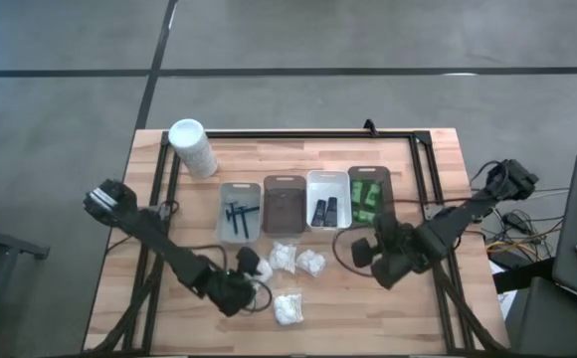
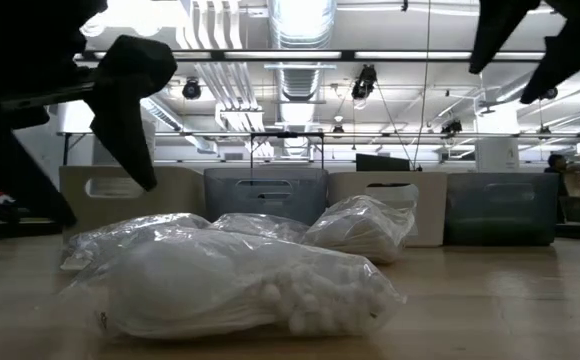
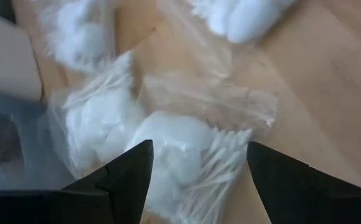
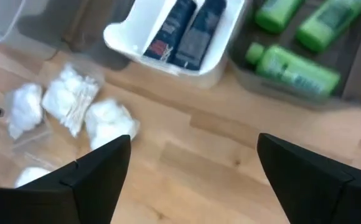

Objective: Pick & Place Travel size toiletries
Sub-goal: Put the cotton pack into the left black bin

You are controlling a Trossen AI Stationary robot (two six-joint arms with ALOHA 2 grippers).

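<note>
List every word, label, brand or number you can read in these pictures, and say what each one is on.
None can be read.
Short black tubes in the white rectangular tray: red and pale label marks, too blurred to read.
Bright green little bottles in the dark tray: darker label patches, too blurred to read.
Clear crinkly packets of white cotton swabs: no print visible.

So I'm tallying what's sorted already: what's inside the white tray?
The white tray holds two short black tubes lying side by side. From above, the tray floor shows around them, with nothing else to be seen on it.
</note>
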